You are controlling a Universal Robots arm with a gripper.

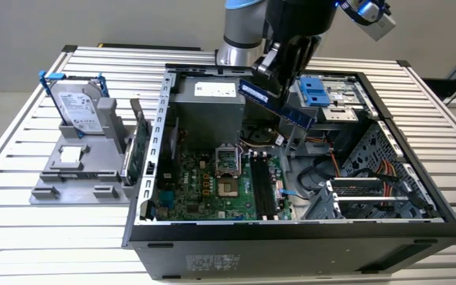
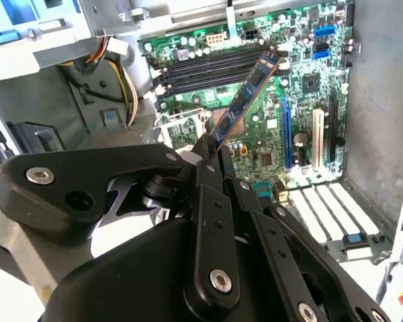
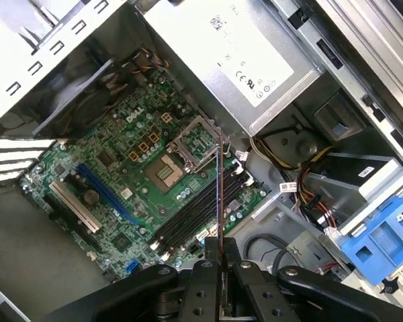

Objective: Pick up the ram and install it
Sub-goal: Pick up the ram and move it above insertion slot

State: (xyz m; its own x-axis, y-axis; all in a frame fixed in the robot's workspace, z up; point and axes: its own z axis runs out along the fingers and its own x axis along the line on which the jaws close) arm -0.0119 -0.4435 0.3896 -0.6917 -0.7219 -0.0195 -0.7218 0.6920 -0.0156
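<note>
Over the motherboard (image 1: 204, 185), claw (image 1: 269, 77) grips ram (image 1: 282, 107) near power supply (image 1: 208, 105)

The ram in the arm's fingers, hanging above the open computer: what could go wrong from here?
1. The fingers grip the ram near its middle, but it might swing or slip.
2. It hangs tilted above the black memory slots; if it meets a slot askew, it could jam or bend.
3. Loose cables lie close beside the slots and might snag.

The ram (image 1: 293, 112) hangs tilted above the case (image 1: 291, 249), the hard drive (image 1: 80, 104) off to the exterior view's left.
</note>
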